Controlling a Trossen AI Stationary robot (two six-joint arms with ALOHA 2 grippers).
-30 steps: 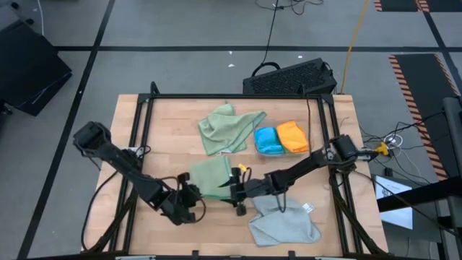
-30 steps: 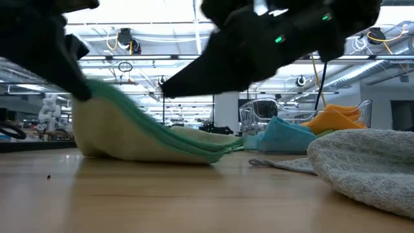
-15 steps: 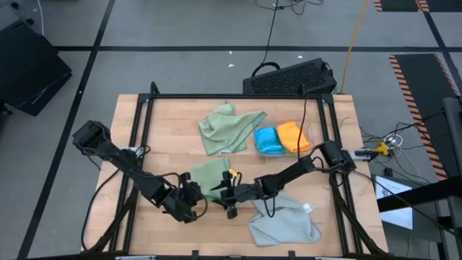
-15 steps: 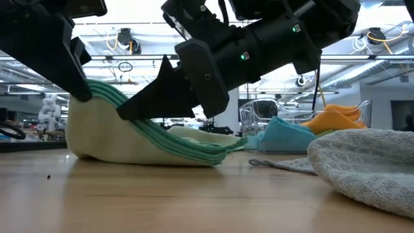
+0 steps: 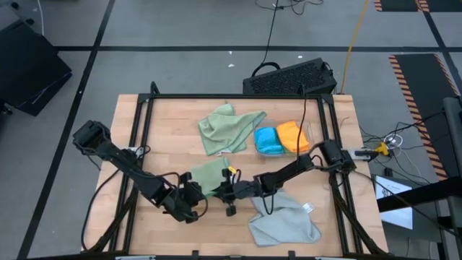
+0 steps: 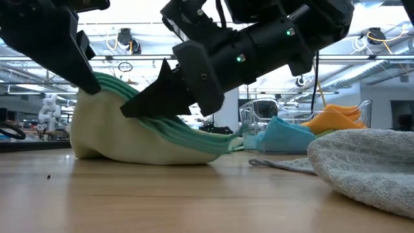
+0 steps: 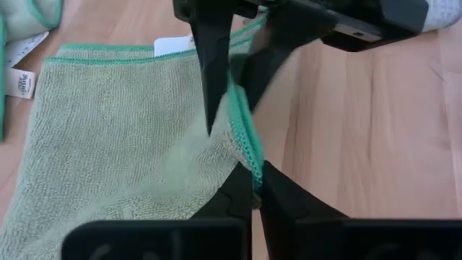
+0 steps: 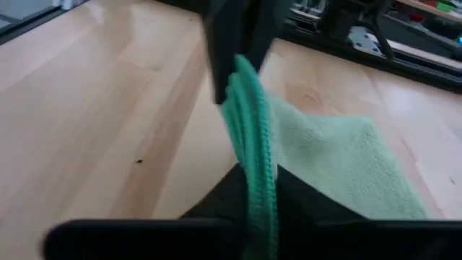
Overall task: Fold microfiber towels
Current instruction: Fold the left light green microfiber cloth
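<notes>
The left gripper (image 7: 254,189) is pinched shut on the green-stitched edge of a pale sage green towel (image 5: 210,175), and the right gripper (image 8: 254,189) is clamped on that same edge just beside it. The towel lies mid-table (image 5: 173,123), its gripped edge lifted. Behind it sit another sage towel (image 5: 227,128), blue (image 5: 268,140) and orange (image 5: 292,135) ones, apparently folded, and a grey towel (image 5: 285,222) nearby.

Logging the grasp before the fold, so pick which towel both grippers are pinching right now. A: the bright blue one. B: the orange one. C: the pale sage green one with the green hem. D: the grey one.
C: the left gripper and right gripper each clamp the green-hemmed edge of the pale sage green towel, lifted off the table.
</notes>
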